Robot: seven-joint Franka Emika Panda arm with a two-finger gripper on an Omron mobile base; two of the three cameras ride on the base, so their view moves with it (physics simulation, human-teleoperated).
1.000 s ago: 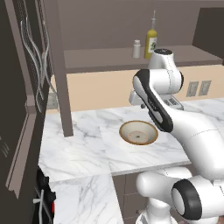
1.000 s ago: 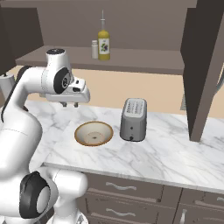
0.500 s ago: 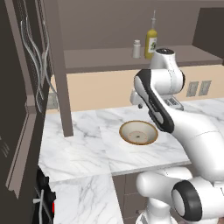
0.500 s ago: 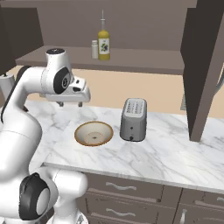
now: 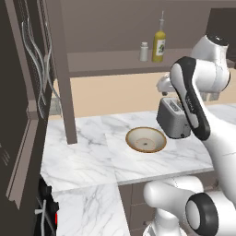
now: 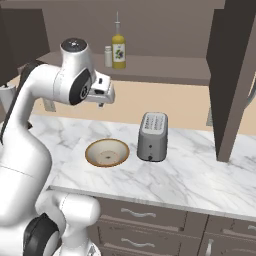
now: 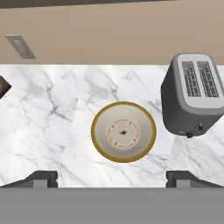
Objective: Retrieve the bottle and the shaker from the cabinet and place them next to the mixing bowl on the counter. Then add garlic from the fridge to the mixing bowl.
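The yellow-olive bottle (image 5: 159, 46) (image 6: 118, 50) stands on the shelf of the open cabinet (image 5: 115, 64) (image 6: 165, 70), with the small pale shaker (image 5: 144, 51) (image 6: 108, 56) right beside it. Below, the tan-rimmed mixing bowl (image 5: 146, 139) (image 6: 107, 152) (image 7: 124, 131) rests on the white marble counter (image 5: 87, 152) (image 6: 195, 175) (image 7: 48, 113). My gripper (image 6: 101, 101) (image 7: 113, 179) hangs above the bowl and below shelf height. It is open, its fingertips (image 7: 41, 178) are wide apart, and nothing is between them.
A silver toaster (image 5: 173, 117) (image 6: 152, 136) (image 7: 194, 94) stands close beside the bowl. Open cabinet doors hang down at one side (image 5: 60, 69) (image 6: 230, 75). A tall dark unit (image 5: 18, 115) flanks the counter. Base drawers (image 6: 135, 215) sit under the worktop.
The jaws are still wide open. The hand has risen slightly and shifted a little toward the toaster. Bottle, shaker and bowl have not moved.
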